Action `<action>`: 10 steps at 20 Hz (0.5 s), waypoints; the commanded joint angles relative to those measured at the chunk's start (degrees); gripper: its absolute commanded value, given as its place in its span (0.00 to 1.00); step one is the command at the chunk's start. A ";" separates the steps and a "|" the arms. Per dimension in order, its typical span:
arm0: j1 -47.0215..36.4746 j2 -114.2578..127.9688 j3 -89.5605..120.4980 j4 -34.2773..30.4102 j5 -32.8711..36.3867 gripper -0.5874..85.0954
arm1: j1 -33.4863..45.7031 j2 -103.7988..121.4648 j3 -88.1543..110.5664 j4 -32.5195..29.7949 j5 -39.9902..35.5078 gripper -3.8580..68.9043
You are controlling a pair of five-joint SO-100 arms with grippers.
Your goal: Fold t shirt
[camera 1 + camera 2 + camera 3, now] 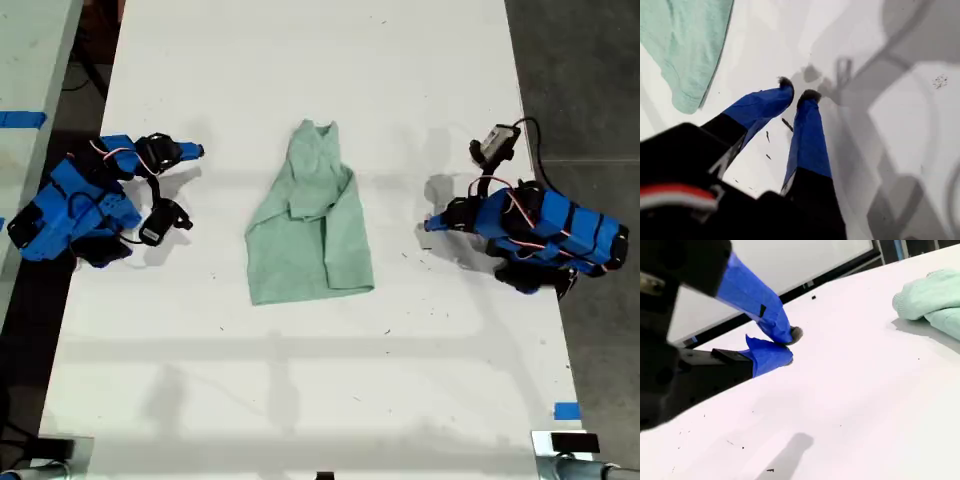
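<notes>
Mint t shirt (311, 222) apart from both grippers.

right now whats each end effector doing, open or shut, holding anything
My first gripper: shut or nearly, tips almost touching, holding nothing, apart from the t shirt.
My second gripper: shut, empty, clear of the t shirt.

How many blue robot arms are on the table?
2. One arm sits at the exterior view's left edge of the table; the other arm sits at that view's right edge. The t shirt lies between them. None seems hidden.
</notes>
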 commanded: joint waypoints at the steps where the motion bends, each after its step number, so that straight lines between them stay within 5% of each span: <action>1: 0.35 0.35 2.37 0.09 0.53 0.03 | 0.53 0.70 2.02 0.26 0.70 0.12; 10: 0.44 0.35 2.37 0.09 0.53 0.03 | 0.53 0.70 2.11 0.26 0.35 0.09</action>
